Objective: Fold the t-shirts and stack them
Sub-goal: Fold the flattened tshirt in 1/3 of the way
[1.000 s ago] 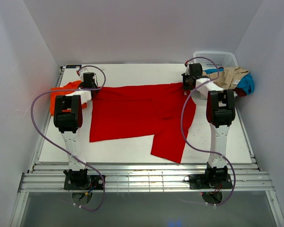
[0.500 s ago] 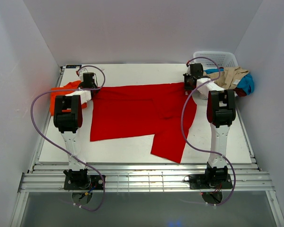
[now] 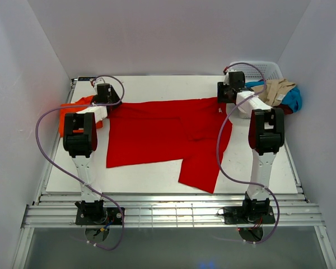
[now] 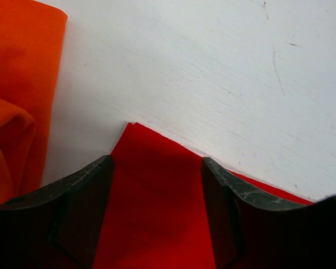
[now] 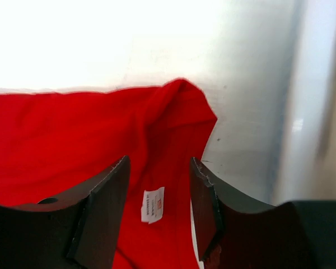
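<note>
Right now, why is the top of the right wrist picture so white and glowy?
Right wrist view: glare washes out the table above the red t-shirt, and the right edge is blurry. Left wrist view: even light, table scratches sharp.

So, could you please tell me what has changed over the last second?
The right arm shifted slightly rightward, toward the basket; its jaws stand open over a corner of the red shirt. The left arm, the red shirt and the orange shirt stayed put.

Bare table (image 3: 168, 87) strip behind the red shirt (image 3: 157, 131), basket (image 3: 269, 66) (full of clothes (image 3: 277, 89)) at far right
</note>
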